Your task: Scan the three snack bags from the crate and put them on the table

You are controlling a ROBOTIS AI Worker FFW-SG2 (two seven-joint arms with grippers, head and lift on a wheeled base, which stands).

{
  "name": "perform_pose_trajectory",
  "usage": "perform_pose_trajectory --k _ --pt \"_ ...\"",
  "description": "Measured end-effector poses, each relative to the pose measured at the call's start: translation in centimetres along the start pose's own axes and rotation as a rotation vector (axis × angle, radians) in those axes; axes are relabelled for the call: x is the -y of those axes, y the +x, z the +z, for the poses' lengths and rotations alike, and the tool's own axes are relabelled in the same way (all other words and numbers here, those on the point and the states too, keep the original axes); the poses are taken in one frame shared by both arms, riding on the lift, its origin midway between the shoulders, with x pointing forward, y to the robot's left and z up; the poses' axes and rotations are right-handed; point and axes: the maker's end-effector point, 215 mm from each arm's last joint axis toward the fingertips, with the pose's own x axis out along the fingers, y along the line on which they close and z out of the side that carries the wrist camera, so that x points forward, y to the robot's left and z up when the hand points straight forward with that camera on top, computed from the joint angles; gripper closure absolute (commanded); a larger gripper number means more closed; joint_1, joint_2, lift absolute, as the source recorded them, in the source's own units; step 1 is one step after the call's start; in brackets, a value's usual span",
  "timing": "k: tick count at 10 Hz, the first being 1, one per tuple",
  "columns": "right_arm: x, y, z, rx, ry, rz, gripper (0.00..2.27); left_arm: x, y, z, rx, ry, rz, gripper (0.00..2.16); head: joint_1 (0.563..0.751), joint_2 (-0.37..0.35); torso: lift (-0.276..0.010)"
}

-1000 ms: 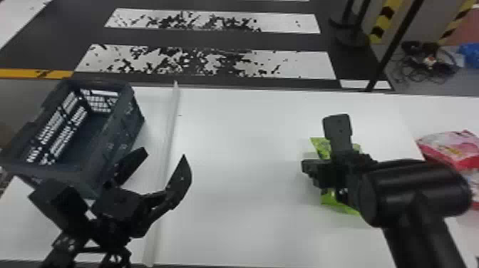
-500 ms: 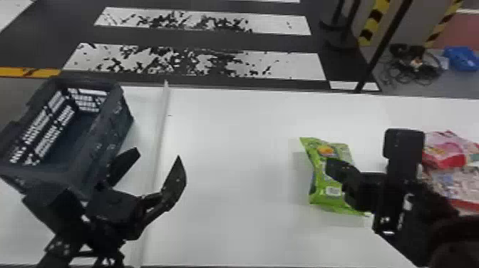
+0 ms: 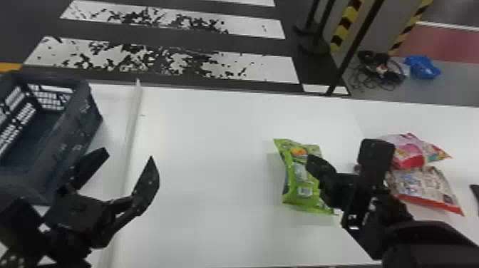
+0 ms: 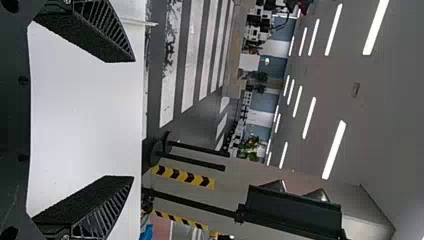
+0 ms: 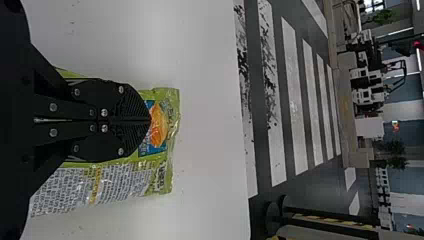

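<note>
In the head view my left gripper (image 3: 123,164) stands open beside the dark crate (image 3: 67,142); in the left wrist view the same gripper (image 4: 131,120) has a gap between its fingers. My right gripper (image 3: 310,161), also seen in the right wrist view (image 5: 149,120), is shut above the green snack bag (image 3: 295,178), covering part of it. That green bag (image 5: 159,125) lies on the white table (image 3: 214,160). Farther right are a pink snack bag (image 3: 410,151) and a white-and-red snack bag (image 3: 424,183), touching each other, partly behind the right arm.
A raised pale strip (image 3: 132,132) runs front to back across the table between the crate and the green bag. Past the table's far edge stand dark posts (image 3: 351,57) on the floor, near cables and a blue bag (image 3: 423,67).
My right gripper has drawn back to the right from over the green bag, uncovering more of it. The head view has turned slightly right. My left gripper stays beside the crate, open.
</note>
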Motion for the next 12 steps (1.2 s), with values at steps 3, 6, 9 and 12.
perform_pose_trajectory --k 3,6,9,12 --pt "0.8 2.5 -1.9 0.003 -0.005 -0.003 2.13 -0.9 -0.1 0.2 0.005 0.003 0.033 0.03 0.695 -0.144 -0.094" --pt "-0.1 3.0 -5.1 -0.021 -0.020 0.007 2.13 -1.6 0.2 0.6 0.014 -0.007 0.094 0.03 0.695 -0.125 -0.094" --pt "-0.5 2.7 -8.0 -0.031 -0.027 0.009 2.13 -2.2 0.3 0.0 -0.003 -0.004 0.122 0.03 0.695 -0.107 -0.094" --pt "0.0 1.4 -9.6 -0.029 -0.014 0.011 2.13 -2.3 0.2 -0.1 -0.004 -0.001 0.121 0.03 0.695 -0.115 -0.094"
